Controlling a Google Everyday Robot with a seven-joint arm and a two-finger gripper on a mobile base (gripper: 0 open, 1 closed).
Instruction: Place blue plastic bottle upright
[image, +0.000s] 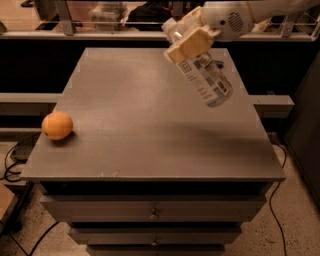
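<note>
The blue plastic bottle (207, 77) is clear with a white and pale-blue label. It hangs tilted in the air above the back right of the grey table (145, 135), its base pointing down to the right and its cap end up to the left. My gripper (190, 37) is shut on the bottle near its upper end, with a tan finger pad (192, 44) across it. The white arm reaches in from the top right.
An orange (57, 125) sits near the table's left edge. A small dark blue item (220, 63) lies at the back right of the table, behind the bottle. Drawers (150, 215) are below the front edge. A rail with clutter runs behind.
</note>
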